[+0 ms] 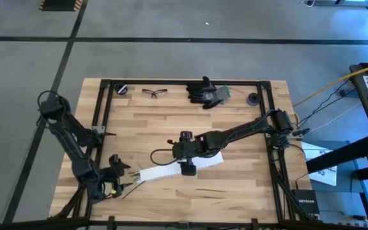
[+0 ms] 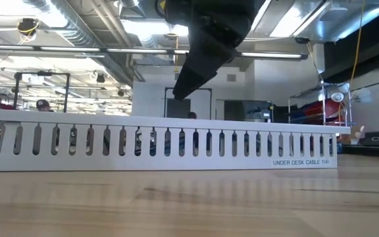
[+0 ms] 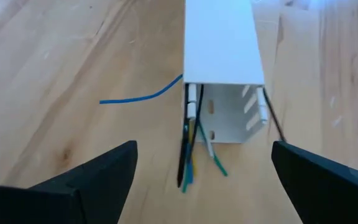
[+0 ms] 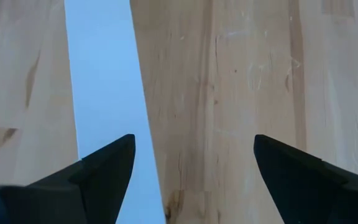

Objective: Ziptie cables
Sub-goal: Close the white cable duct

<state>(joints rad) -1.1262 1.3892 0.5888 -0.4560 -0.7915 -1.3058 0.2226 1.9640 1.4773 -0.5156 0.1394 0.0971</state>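
A: Left claw open, low at the near worktop edge, facing the white slotted rail end?

B: Yes. Cables poking from that end, touching wood. Bare boards either side.

A: Right claw?

B: Open, above the rail's middle. Farther off, gloves and glasses along the far edge.

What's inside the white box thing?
Cables poke out of the white rail's open end: black, green, white, yellow. How far they run inside is covered by its lid.
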